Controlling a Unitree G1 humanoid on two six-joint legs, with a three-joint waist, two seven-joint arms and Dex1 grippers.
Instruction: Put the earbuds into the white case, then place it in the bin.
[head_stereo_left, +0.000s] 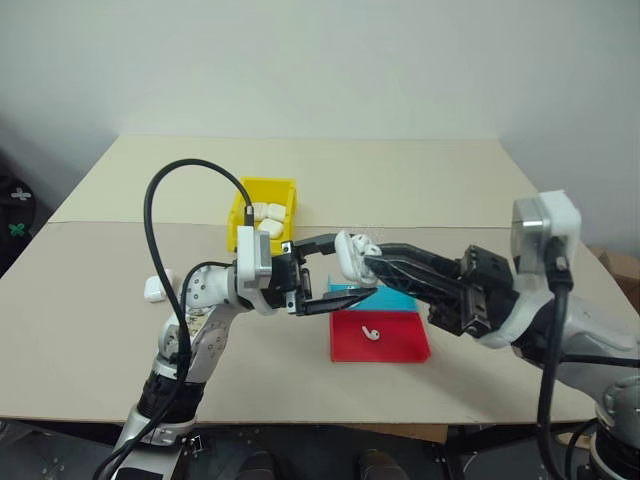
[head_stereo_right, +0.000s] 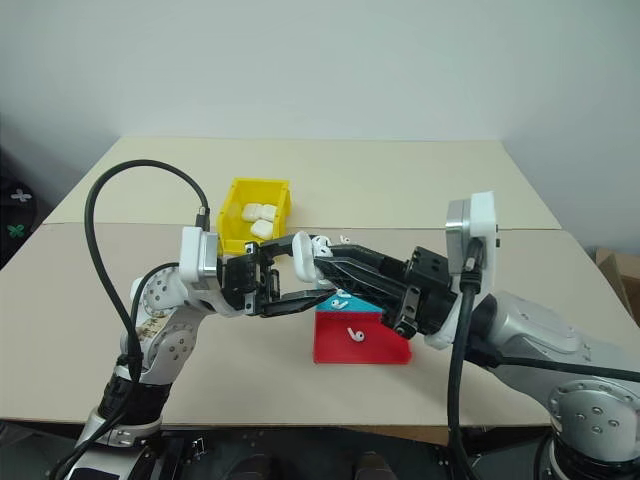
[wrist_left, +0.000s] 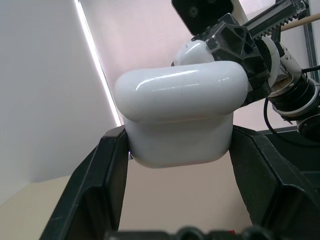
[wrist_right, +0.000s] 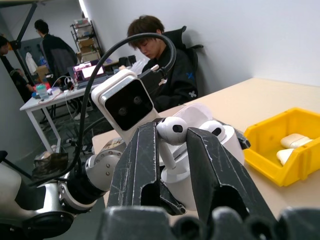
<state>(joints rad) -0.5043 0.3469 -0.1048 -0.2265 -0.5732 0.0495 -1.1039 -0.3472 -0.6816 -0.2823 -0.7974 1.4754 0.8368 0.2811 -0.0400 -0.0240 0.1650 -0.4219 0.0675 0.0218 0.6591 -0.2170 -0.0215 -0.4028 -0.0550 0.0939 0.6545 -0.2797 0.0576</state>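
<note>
Item: white case (wrist_left: 177, 117), lid open, clamped in my left hand (head_stereo_left: 335, 276) above the tabletop (head_stereo_left: 450, 190). Item: earbud (wrist_right: 172, 131), pinched in my right hand (wrist_right: 172, 150), at the case's mouth. Yellow bin (head_stereo_left: 240, 212): cases inside. Red tray (head_stereo_left: 400, 345): one earbud.

white case (wrist_left: 180, 117): glossy smooth plastic | bin (head_stereo_left: 283, 190): yellow plastic | table (head_stereo_left: 420, 180): matt beige
</note>
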